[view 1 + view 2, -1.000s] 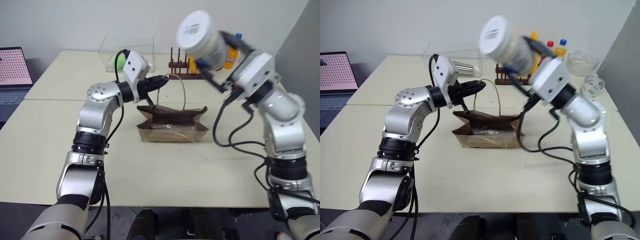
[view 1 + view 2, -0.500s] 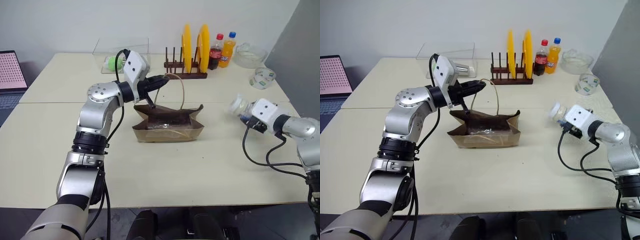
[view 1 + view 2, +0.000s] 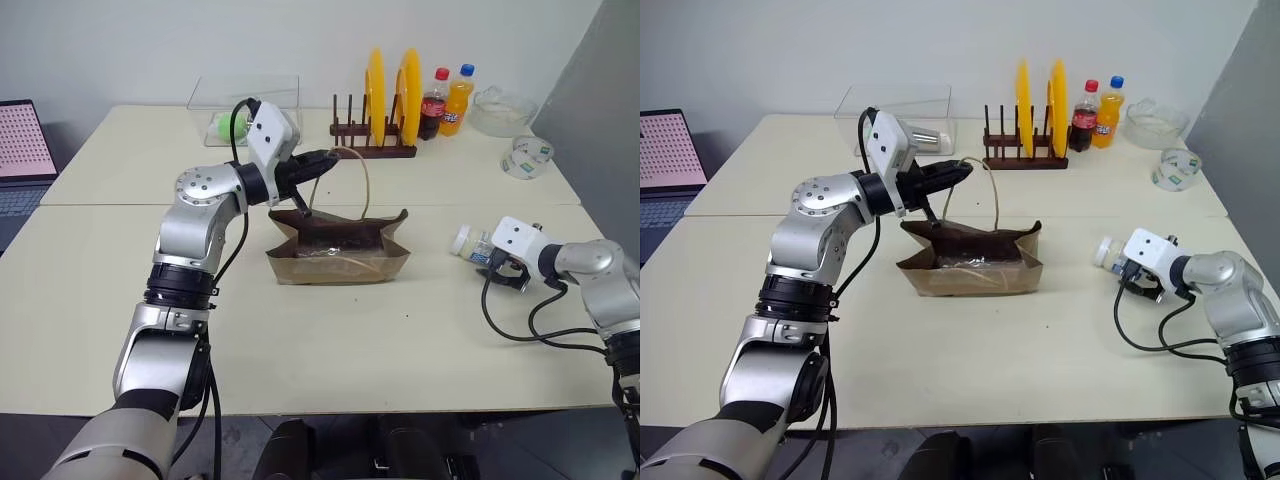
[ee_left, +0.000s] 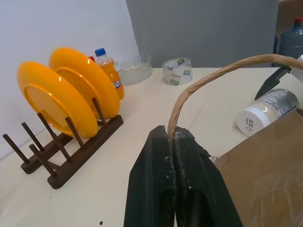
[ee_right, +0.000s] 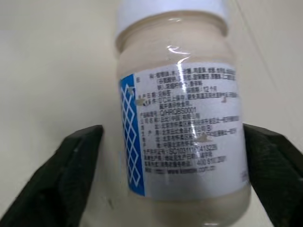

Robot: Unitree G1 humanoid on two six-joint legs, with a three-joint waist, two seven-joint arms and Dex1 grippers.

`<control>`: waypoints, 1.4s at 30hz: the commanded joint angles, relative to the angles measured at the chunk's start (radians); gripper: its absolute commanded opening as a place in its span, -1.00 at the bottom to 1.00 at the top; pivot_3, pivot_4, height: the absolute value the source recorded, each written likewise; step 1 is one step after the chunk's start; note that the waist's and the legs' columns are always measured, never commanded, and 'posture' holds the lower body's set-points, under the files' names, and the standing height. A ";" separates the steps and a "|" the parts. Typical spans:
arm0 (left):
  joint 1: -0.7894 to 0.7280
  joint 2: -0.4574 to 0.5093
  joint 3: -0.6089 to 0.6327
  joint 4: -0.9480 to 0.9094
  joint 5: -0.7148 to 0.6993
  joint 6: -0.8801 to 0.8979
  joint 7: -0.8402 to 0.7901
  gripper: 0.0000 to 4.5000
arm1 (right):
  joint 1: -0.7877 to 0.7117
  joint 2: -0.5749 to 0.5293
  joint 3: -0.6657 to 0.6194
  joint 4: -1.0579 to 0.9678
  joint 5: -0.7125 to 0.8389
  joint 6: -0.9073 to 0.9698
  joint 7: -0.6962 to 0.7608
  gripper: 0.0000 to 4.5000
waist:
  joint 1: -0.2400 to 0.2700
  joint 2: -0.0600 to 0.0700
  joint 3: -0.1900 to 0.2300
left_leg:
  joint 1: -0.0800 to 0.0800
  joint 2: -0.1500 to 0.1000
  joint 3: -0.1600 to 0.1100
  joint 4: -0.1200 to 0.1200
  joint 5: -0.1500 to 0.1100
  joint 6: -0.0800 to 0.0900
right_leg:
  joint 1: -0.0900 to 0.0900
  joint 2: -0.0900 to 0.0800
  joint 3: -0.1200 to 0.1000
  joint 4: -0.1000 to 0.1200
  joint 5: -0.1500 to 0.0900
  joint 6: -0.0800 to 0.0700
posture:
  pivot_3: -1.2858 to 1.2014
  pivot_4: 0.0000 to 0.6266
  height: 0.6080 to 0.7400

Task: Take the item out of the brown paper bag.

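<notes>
Two pale tables (image 3: 90,260) pushed together carry the scene, the brown paper bag (image 3: 338,258) sitting near their middle with its creased mouth open. The left gripper (image 3: 318,163), up above the bag's left corner, is clamped tight on one of the bag's cord handles (image 4: 222,71), pulling the loop upright; the left wrist view has the cord pinched between the two black fingers (image 4: 156,179). Far across the table stand a wooden rack with two yellow plates (image 3: 390,90), a clear plastic box (image 3: 245,105) at its left, and a cola bottle (image 3: 434,92) and an orange soda bottle (image 3: 456,98) at its right, with a glass bowl (image 3: 500,110) and a roll of tape (image 3: 528,157) further right; a laptop (image 3: 20,150) sits at the far left edge. Well to the right of the bag, the item (image 3: 472,243), a small white jar with a blue-patterned label, lies on its side on the tabletop, cap pointing left toward the bag. The right gripper (image 5: 170,156) sits around it with its jaws spread wide, a visible gap between only the left black finger (image 5: 66,175) and the jar's side, so it appears released rather than gripped. Judged from this, the jar is already out of the bag and set down; what seems left is for the right arm to draw clear and the left to let go of the handle.
</notes>
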 commanded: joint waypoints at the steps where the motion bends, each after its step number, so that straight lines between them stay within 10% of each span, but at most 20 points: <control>1: -0.005 -0.001 0.006 -0.039 -0.005 -0.005 0.004 -1.00 | -0.001 -0.036 -0.053 -0.087 0.038 0.032 0.034 0.98 | 0.000 0.000 0.000 | 0.000 0.000 0.000 0.000 0.000 0.000 | 0.000 0.000 0.000 0.000 0.000 0.000 | 0.03 -0.52 1.00; 10: -0.018 -0.002 0.007 -0.017 -0.002 -0.011 0.005 -1.00 | 0.169 -0.094 -0.290 -0.527 0.278 0.249 0.114 0.98 | 0.010 0.000 0.000 | -0.001 0.000 -0.001 0.000 0.000 0.000 | 0.000 0.000 -0.001 0.000 0.000 0.000 | 0.03 -0.52 1.00; 18: -0.055 -0.005 0.009 0.045 -0.003 -0.015 -0.017 -1.00 | 0.454 0.148 -0.361 -1.003 0.506 0.384 -0.059 0.98 | 0.011 0.000 0.000 | 0.000 0.000 -0.004 0.001 0.000 0.000 | 0.003 0.000 -0.003 0.000 0.000 0.001 | 0.03 -0.52 1.00; 24: -0.075 0.024 0.002 0.081 0.006 0.006 -0.057 -0.33 | 0.423 0.352 -0.227 -1.042 0.460 0.349 -0.270 1.00 | 0.008 0.000 0.000 | 0.002 0.000 -0.002 0.001 0.000 0.000 | 0.002 0.000 -0.001 0.000 -0.003 0.005 | 0.03 -0.52 1.00; 33: -0.064 0.155 0.039 0.016 -0.001 -0.001 -0.122 0.90 | 0.432 0.339 -0.145 -0.999 0.444 0.301 -0.289 1.00 | 0.009 0.000 0.000 | 0.002 0.000 -0.003 0.001 0.000 0.000 | 0.002 0.000 -0.001 0.000 0.000 0.001 | 0.03 -0.52 1.00; 42: 0.216 0.223 0.241 -0.348 -0.117 0.213 0.057 0.95 | 0.485 0.347 -0.126 -0.925 0.419 0.189 -0.299 1.00 | 0.006 0.000 -0.001 | 0.002 0.000 -0.003 0.001 0.000 0.000 | 0.002 0.000 -0.001 0.000 0.000 0.001 | 0.03 -0.52 1.00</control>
